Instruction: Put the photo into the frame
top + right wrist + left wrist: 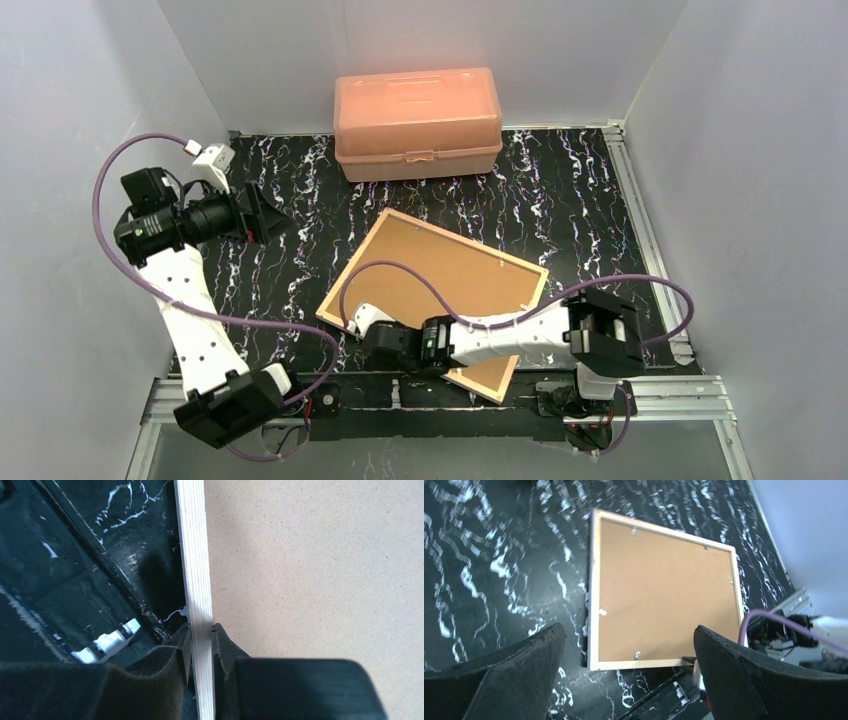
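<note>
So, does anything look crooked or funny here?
Yes. The frame lies back side up and crooked on the table, its near corner poking past the front edge. The right claw is pinching its wooden rail.

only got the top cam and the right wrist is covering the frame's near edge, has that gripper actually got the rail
observer: yes. in the right wrist view the right gripper is shut on the frame, one finger on each side of its pale wood rail.
operator: is the photo in it
observer: cannot tell. the left wrist view shows the frame back side up, with the brown backing board filling it and small tabs along its edges. no photo shows in any view.
operator: left gripper holding anything
observer: no. its own camera shows the left gripper wide open and empty, pointed at the frame.
</note>
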You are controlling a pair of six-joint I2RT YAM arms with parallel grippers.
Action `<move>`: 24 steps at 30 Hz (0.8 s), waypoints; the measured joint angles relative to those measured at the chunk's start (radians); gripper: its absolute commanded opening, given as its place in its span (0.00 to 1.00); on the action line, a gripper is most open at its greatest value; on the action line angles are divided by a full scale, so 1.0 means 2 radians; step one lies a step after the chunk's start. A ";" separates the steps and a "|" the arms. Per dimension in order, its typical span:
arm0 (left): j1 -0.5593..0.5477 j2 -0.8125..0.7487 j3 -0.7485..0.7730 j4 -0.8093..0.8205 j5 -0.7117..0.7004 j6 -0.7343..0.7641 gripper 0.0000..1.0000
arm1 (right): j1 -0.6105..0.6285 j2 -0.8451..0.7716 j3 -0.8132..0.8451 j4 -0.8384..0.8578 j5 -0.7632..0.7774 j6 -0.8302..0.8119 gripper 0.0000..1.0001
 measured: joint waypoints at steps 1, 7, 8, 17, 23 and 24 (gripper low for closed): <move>0.000 -0.013 -0.005 0.001 0.019 0.016 0.98 | -0.004 -0.007 0.005 -0.007 -0.006 -0.001 0.01; 0.000 -0.070 -0.012 -0.068 0.123 0.215 0.98 | -0.070 -0.070 0.046 -0.028 -0.073 -0.005 0.01; 0.000 -0.079 -0.015 -0.087 0.134 0.258 0.98 | -0.087 -0.081 0.057 -0.029 -0.086 -0.007 0.01; 0.000 -0.173 -0.113 -0.198 0.149 0.695 0.98 | -0.163 -0.101 0.169 -0.038 -0.187 -0.025 0.01; -0.001 -0.285 -0.256 -0.198 0.100 0.837 0.98 | -0.173 -0.100 0.182 -0.051 -0.222 -0.027 0.15; -0.001 -0.293 -0.271 -0.198 0.096 0.850 0.98 | -0.174 -0.100 0.179 -0.052 -0.223 -0.027 0.26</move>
